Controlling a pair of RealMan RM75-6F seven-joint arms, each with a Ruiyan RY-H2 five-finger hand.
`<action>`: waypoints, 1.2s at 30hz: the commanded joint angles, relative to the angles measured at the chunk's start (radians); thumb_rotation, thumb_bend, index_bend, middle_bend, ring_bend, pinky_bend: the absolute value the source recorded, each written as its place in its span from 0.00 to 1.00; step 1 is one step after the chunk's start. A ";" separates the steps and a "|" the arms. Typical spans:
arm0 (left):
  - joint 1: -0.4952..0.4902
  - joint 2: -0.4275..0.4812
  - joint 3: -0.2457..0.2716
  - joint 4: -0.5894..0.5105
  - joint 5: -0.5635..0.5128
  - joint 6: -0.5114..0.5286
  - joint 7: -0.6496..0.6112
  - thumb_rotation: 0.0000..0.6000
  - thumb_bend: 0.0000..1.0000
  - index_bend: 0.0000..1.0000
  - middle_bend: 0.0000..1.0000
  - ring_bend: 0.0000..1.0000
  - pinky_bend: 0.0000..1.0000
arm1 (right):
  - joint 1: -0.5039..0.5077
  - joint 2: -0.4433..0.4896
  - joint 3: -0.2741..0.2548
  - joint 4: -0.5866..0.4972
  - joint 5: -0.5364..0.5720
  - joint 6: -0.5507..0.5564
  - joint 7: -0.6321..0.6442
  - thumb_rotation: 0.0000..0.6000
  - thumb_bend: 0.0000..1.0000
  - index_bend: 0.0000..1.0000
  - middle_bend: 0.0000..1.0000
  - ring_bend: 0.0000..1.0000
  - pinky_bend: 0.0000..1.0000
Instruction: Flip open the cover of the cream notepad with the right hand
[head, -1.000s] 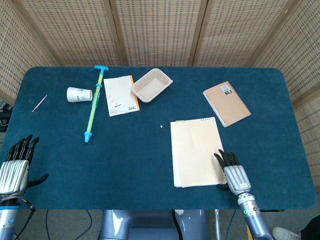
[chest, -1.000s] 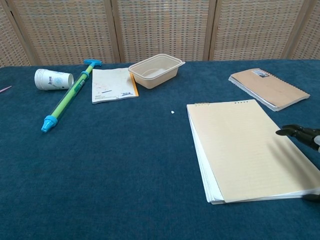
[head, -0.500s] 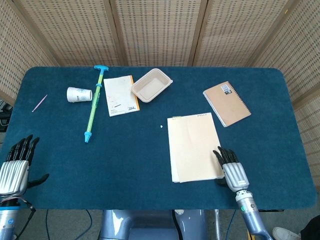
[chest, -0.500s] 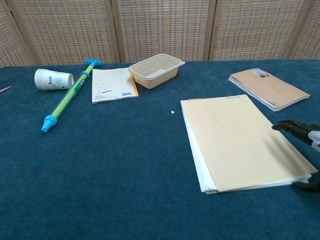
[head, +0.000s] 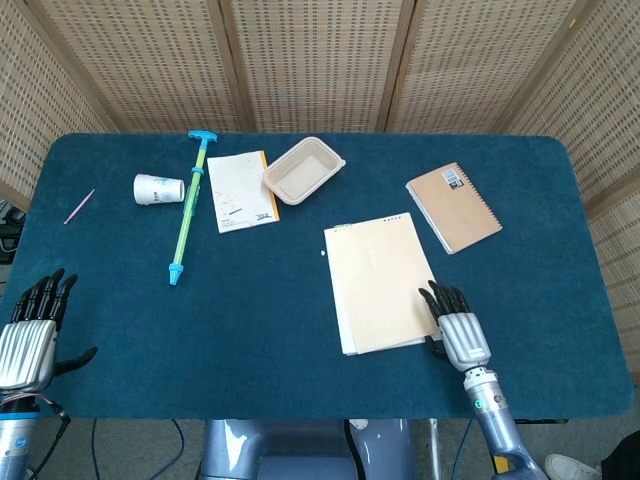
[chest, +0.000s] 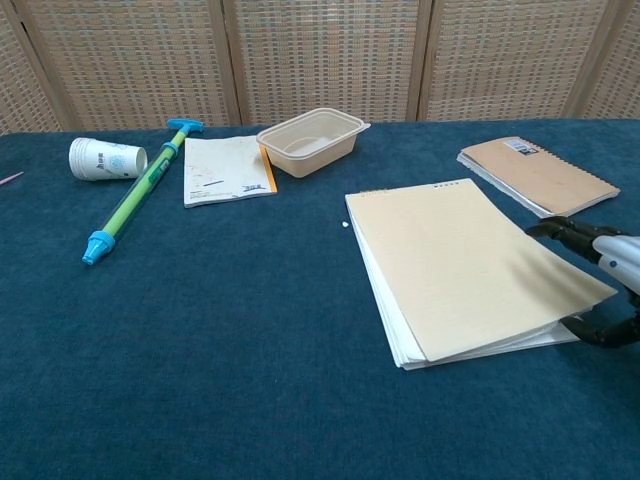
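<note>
Only the chest view shows the right hand (chest: 603, 290) still open, thumb under the cover at the near right corner of the cream notepad (chest: 465, 265), cover slightly lifted; overhead, the left hand (head: 32, 335) rests open.

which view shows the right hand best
The head view: the whole right hand shows from above, at the notepad's near right corner. The chest view cuts it off at the frame edge.

Silver-backed, ribbed robot hands with black fingers are seen: right hand (head: 457, 335), left hand (head: 30, 335), on grey wrists.
</note>
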 joint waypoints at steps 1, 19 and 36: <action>0.000 0.000 0.000 0.000 0.000 -0.001 0.000 1.00 0.12 0.00 0.00 0.00 0.08 | 0.012 -0.005 0.011 0.003 0.005 -0.007 0.002 1.00 0.53 0.00 0.00 0.00 0.10; -0.003 0.000 -0.001 0.002 -0.005 -0.007 -0.007 1.00 0.12 0.00 0.00 0.00 0.08 | 0.103 -0.035 0.076 0.047 0.052 -0.079 0.010 1.00 0.54 0.01 0.00 0.00 0.11; -0.005 0.003 -0.002 0.004 -0.013 -0.016 -0.018 1.00 0.12 0.01 0.00 0.00 0.08 | 0.165 -0.066 0.090 0.097 -0.004 -0.033 0.073 1.00 0.70 0.67 0.56 0.53 0.62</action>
